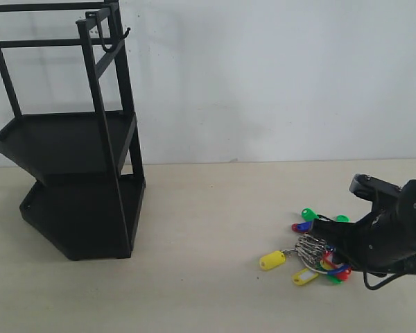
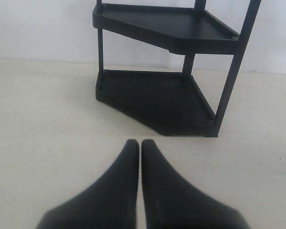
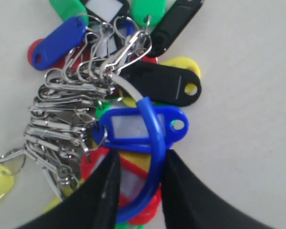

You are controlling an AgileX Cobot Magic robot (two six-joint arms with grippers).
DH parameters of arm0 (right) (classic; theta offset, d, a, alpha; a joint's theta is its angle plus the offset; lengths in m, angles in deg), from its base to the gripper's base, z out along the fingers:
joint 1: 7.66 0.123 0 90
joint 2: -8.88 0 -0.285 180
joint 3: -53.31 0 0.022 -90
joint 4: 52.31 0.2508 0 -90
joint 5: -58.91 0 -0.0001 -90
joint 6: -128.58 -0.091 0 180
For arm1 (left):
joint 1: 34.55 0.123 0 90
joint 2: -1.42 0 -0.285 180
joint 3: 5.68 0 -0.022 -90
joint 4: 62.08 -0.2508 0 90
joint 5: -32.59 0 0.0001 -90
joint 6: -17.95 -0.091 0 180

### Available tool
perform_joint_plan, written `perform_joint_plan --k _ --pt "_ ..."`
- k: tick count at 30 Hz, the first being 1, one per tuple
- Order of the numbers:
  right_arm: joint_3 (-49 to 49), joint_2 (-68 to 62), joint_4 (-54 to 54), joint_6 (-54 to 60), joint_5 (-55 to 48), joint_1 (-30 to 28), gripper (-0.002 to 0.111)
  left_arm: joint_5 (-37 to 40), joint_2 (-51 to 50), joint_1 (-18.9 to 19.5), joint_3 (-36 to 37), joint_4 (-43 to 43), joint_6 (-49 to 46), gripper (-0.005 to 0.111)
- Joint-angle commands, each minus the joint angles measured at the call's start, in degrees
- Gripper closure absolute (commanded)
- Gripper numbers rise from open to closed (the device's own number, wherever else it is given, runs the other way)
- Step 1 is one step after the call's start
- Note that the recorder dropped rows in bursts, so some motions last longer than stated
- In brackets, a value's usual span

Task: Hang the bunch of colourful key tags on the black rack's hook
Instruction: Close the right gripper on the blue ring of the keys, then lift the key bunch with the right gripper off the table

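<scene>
Near the table's right edge, the colourful key tag bunch [image 1: 315,254] was about to be clasped by the right gripper [image 3: 139,191]; only the wrist view revealed its blue loop [image 3: 152,157] between the fingers.

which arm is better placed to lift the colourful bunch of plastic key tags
Right. The right gripper is down on the colourful plastic key tag bunch, fingers either side of its blue loop. The left gripper is shut, facing the black metal rack.
</scene>
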Motion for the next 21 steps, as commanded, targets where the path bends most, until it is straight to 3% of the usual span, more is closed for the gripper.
perform_joint_plan --k 1,9,15,18,21 --pt "-0.21 0.04 0.03 -0.11 1.46 -0.02 0.106 -0.39 0.12 0.14 0.16 -0.28 -0.20 0.102" --pt "-0.21 3.12 -0.48 0.72 1.14 -0.02 0.108 -0.39 0.12 0.14 0.16 -0.28 -0.20 0.102" --pt "-0.21 16.39 -0.26 5.54 -1.90 0.24 0.108 -0.39 0.12 0.14 0.16 -0.28 -0.20 0.102" --pt "-1.37 23.78 -2.64 16.26 -5.05 1.56 0.108 -0.39 0.12 0.14 0.16 -0.28 -0.20 0.102" --pt "-1.36 28.19 2.06 10.99 -8.04 -1.11 0.108 -0.39 0.12 0.14 0.16 -0.28 -0.20 0.102"
